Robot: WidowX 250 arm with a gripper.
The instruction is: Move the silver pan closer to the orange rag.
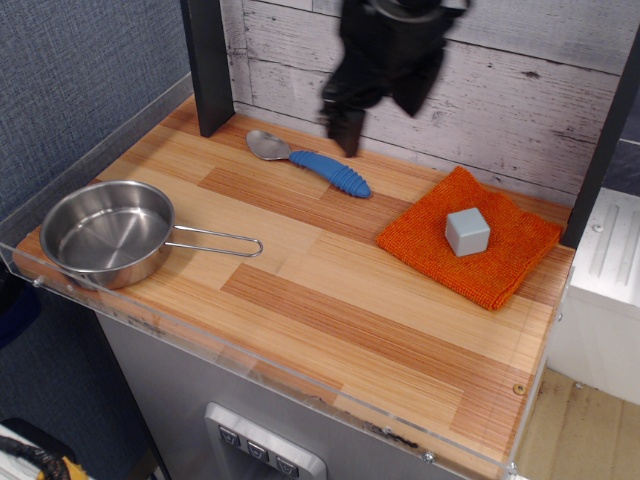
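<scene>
The silver pan (103, 233) sits upright at the table's front left corner, its wire-loop handle (215, 240) pointing right. The orange rag (468, 234) lies flat at the back right, far from the pan. A grey cube (467, 231) rests on the rag. My black gripper (378, 110) hangs high over the back of the table, above the spoon's handle end. It is blurred by motion; its fingers (346, 128) are apart and hold nothing.
A metal spoon with a blue handle (310, 160) lies at the back, between pan and rag. A black post (210, 65) stands at the back left. A clear acrylic rim (300, 375) edges the wooden table (330, 300). A white plank wall is behind.
</scene>
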